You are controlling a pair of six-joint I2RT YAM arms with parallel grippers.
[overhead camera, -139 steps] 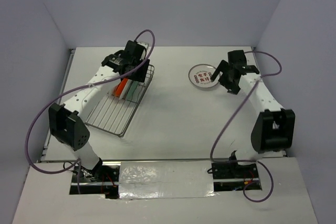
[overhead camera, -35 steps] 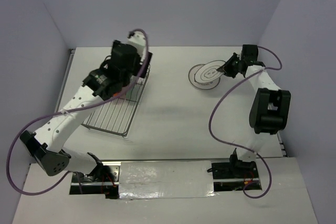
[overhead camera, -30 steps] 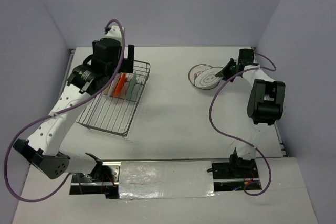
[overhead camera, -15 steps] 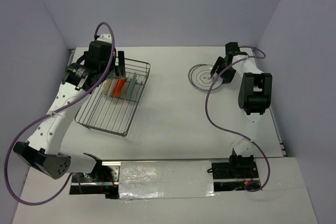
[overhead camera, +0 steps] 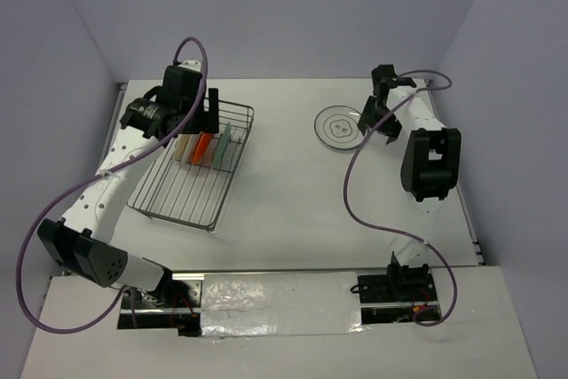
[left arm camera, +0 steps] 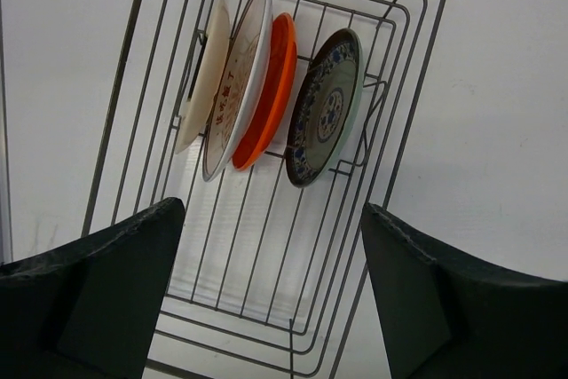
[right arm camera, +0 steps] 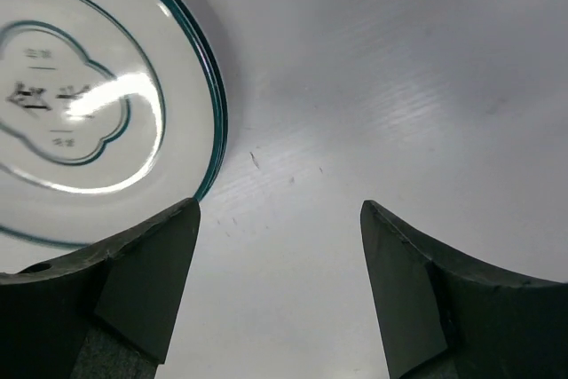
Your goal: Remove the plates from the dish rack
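Left claw (left arm camera: pixel 271 219) first: I've got it spread wide with nothing held, both dark fingers (left arm camera: pixel 98 299) low in the wrist view. It hangs over the dish rack (left arm camera: pixel 404 130), and between the fingers I see only bare rack wire with the white counter (left arm camera: pixel 497 86) showing through.

The plates stand ahead of the fingertips, on edge in the dividers and leaning. From my left finger's side across, they run:
- the cream-tan plate (left arm camera: pixel 202 77)
- the white plate with the reddish-brown lettering (left arm camera: pixel 232 86)
- the orange plate (left arm camera: pixel 268 90)
- the teal patterned plate (left arm camera: pixel 324 108), a slot apart from the others

The first three are packed close. I can't tell whether they touch.

The first three sit more toward the left finger's side, the teal one toward the right. The raised side wires and upright dividers hem them in all round.

Over to the right claw (right arm camera: pixel 280 210): it is also wide open and carrying nothing, close above the counter. The white plate with rings (right arm camera: pixel 71 104) lies flat on the counter, ahead and off to the left finger's side. Its rim runs down behind that fingertip, and I can't tell if the two touch. Between the fingers there is bare counter.

From the top camera, that plate sits just beside the right claw and well apart from the rack. A purple cable (overhead camera: pixel 351 184) loops off the right arm.
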